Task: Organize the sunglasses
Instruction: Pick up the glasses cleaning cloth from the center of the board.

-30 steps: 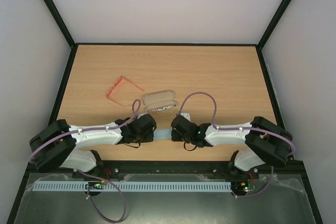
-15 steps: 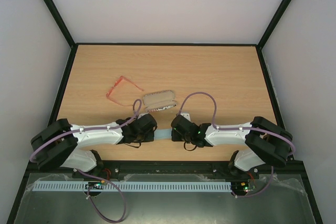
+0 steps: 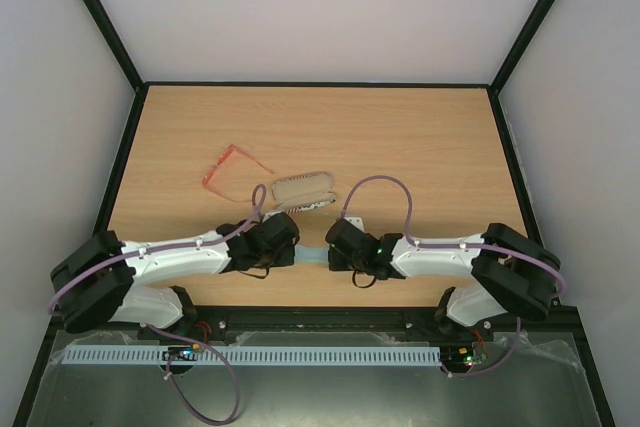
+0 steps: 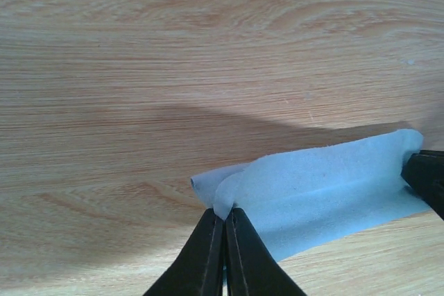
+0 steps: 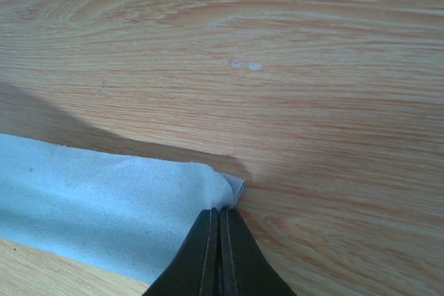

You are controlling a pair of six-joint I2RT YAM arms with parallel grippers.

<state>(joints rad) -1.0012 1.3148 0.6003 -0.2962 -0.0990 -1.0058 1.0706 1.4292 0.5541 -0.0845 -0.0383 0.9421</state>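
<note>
Surface: your light woodgrain table (image 3: 400, 137) | Walls: plain white walls (image 3: 320, 7) on three sides | Frame: black corner posts (image 3: 102, 17) | Light: soft, even

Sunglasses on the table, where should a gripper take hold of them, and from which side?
Take the sunglasses by the front frame, coming straight down from above. They lie on the table left of the case with bare wood around them, and the thin temple arms would probably flex or slip.
</note>
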